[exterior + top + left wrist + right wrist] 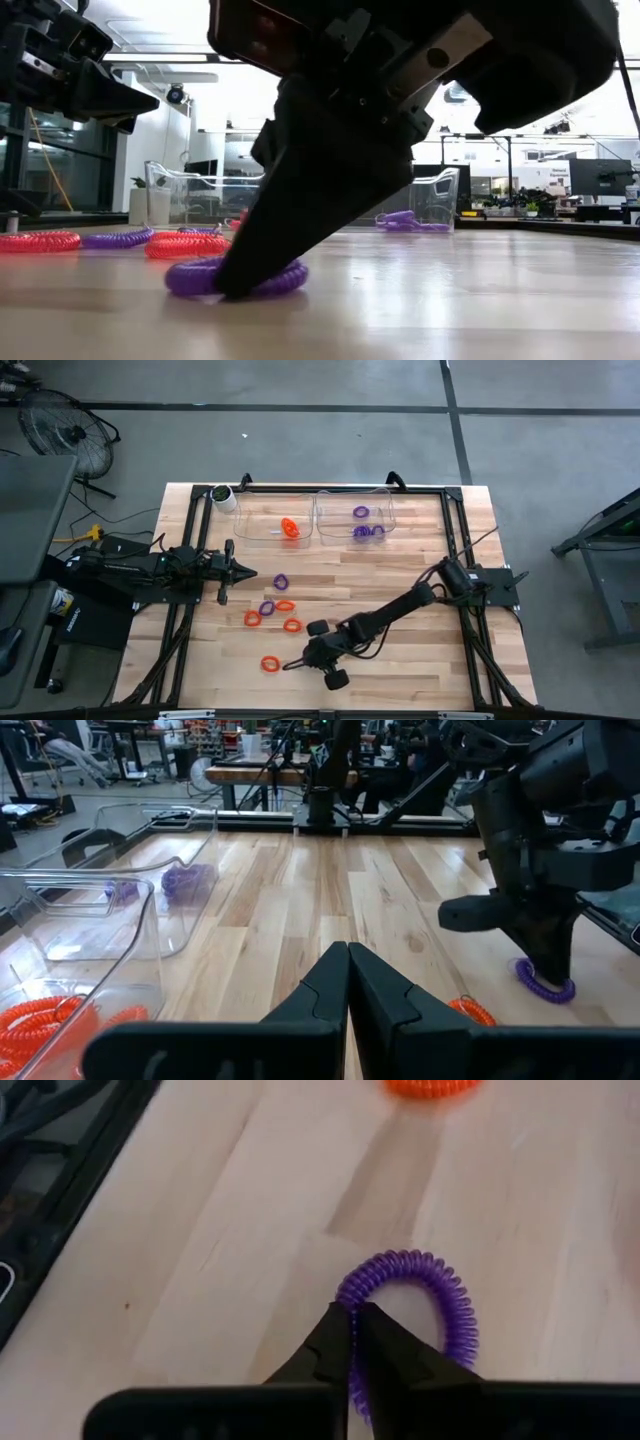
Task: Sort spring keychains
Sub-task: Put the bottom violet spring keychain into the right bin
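Right gripper (350, 1330) down on the bare wooden table (480, 300), fingers pinched together over the rim of a purple coiled-plastic spring keychain (420, 1305), likely ready for lifting toward the clear plastic bin (355, 520) holding other purples; left gripper (347, 982) idle, fingers pressed together, near the scattered coils.

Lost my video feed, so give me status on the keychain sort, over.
Right pincer shut on purple keychain, low at table front. Left pincer shut, empty, waiting at left side. Orange keychain nearby, not blocking.
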Robot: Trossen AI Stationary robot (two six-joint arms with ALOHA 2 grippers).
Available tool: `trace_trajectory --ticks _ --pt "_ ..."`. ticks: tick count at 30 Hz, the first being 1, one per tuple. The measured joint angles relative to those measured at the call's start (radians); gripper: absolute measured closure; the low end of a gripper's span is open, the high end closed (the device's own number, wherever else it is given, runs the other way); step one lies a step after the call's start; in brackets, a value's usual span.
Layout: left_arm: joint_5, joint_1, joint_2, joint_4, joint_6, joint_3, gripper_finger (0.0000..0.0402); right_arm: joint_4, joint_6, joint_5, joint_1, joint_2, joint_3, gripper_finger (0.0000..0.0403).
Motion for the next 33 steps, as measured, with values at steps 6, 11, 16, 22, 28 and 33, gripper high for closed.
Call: trace_trajectory --ticks 6,11,16,22,28,33 --pt "0.0 0.0 0.0 0.0 0.0 0.0 0.0399 -0.035 0.037 0.061 0.0 -0.044 -0.004 0.0402" --pt "0.0 0.0 0.0 0.0 0.0 0.0 0.0399 -0.062 0.08 0.108 -0.001 -0.1 -0.001 0.0403" --pt "0.0 0.0 0.0 0.0 0.0 0.0 0.0399 -0.129 0.149 0.153 -0.01 -0.163 -0.001 0.0402" --pt "0.0 0.0 0.0 0.0 0.0 0.0 0.0399 -0.281 0.264 0.167 -0.06 -0.235 0.0 0.0402" --pt "0.0 0.0 0.0 0.0 0.0 0.0 0.0399 -0.463 0.292 0.176 -0.175 -0.305 0.001 0.0402" --pt "0.0 0.0 0.0 0.0 0.0 0.0 0.0399 -0.608 0.276 0.175 -0.312 -0.383 0.002 0.0402"
